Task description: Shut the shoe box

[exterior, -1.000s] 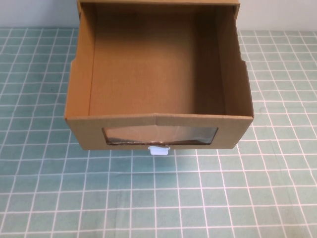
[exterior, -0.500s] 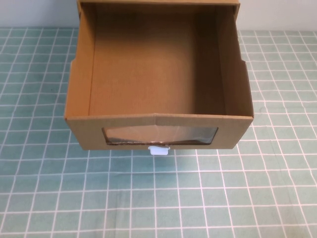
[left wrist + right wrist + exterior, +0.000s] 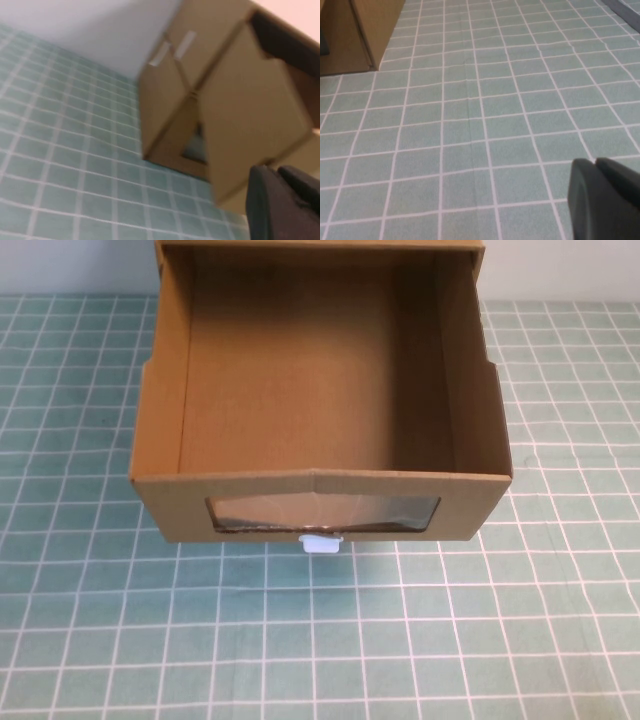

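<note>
Mat (image 3: 320,640) open — shoe box (image 3: 320,505) ahead.

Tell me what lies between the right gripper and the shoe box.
In the right wrist view only bare green grid mat lies between the right gripper and the shoe box. The left gripper hangs close beside the box.

Neither arm shows from above; each wrist view catches only its own dark left claw (image 3: 282,205) or right claw (image 3: 605,197).
</note>
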You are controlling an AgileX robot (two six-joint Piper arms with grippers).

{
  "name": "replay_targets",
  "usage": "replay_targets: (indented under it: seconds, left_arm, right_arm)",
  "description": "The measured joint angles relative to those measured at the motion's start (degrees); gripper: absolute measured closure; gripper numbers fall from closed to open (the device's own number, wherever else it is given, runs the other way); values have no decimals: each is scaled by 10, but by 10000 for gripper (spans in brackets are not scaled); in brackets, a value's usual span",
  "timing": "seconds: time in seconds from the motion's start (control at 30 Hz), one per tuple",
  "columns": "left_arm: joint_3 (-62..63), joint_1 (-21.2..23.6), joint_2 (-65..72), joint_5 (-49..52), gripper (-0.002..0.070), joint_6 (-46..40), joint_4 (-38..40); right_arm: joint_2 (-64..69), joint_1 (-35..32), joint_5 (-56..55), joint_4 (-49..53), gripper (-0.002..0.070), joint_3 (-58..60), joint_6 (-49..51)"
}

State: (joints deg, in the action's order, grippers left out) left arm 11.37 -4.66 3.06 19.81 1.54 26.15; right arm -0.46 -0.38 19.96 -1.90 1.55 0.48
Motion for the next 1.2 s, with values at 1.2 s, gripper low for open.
replay_targets:
  seconds: [1.2]
  left_arm:
    - [1067,-91,1054,353,680,-319,42]
  right_arm:
    - [0,10,1,-3,688,0,0]
